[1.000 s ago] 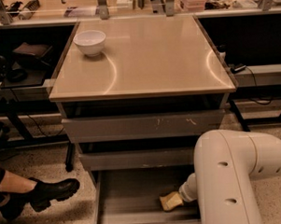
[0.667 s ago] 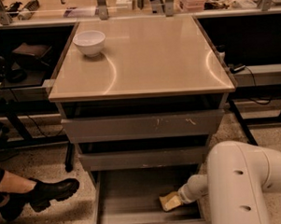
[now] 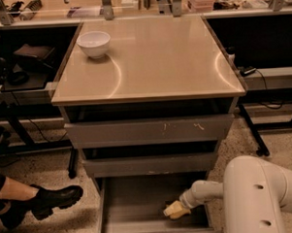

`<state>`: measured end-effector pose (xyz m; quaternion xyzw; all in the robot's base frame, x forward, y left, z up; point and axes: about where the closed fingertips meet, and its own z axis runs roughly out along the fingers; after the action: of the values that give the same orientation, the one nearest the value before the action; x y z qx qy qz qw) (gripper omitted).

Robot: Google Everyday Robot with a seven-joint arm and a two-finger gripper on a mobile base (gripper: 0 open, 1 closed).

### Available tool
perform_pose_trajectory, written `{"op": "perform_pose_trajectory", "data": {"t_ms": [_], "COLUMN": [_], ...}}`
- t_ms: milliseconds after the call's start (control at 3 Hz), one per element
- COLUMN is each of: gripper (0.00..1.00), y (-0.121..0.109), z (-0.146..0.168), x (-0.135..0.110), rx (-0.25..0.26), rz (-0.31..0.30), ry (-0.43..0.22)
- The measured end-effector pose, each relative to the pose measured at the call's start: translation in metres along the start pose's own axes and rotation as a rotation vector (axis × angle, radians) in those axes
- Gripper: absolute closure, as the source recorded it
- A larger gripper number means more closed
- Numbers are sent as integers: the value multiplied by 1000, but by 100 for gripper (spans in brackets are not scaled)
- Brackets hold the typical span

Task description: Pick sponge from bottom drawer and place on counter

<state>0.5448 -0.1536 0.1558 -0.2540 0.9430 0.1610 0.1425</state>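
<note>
Far left, down on the speckled floor, a black boot (image 3: 50,200) sticks into view beside the cabinet. Up top, the white bowl (image 3: 94,43) sits at the back left corner of the counter (image 3: 158,64), and the rest of that glossy beige slab carries only reflections. Below it, the upper drawer front (image 3: 146,131) shows its pale scratch marks, with a second grey front (image 3: 148,164) under that. Lower down, the bottom drawer (image 3: 133,206) is pulled out and its flat grey floor is showing. Right of centre in that drawer lies the sponge (image 3: 174,211), a small yellow block near the right wall. The gripper (image 3: 185,204) is down inside the drawer, right at the sponge's right end, touching it. Whether it has a hold on the sponge, I cannot tell. On the right, the bulky white arm (image 3: 258,196) fills the lower corner, reaching left into the drawer.
</note>
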Motion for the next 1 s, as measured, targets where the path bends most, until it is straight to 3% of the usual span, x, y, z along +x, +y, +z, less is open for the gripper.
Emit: {"op": "perform_pose_trajectory", "data": {"t_ms": [667, 1000], "gripper": [0, 0], "y": [2, 10], "z": [30, 45], "x": [9, 13], "rx": [-21, -14], "rz": [49, 34], "ry": [-66, -81]}}
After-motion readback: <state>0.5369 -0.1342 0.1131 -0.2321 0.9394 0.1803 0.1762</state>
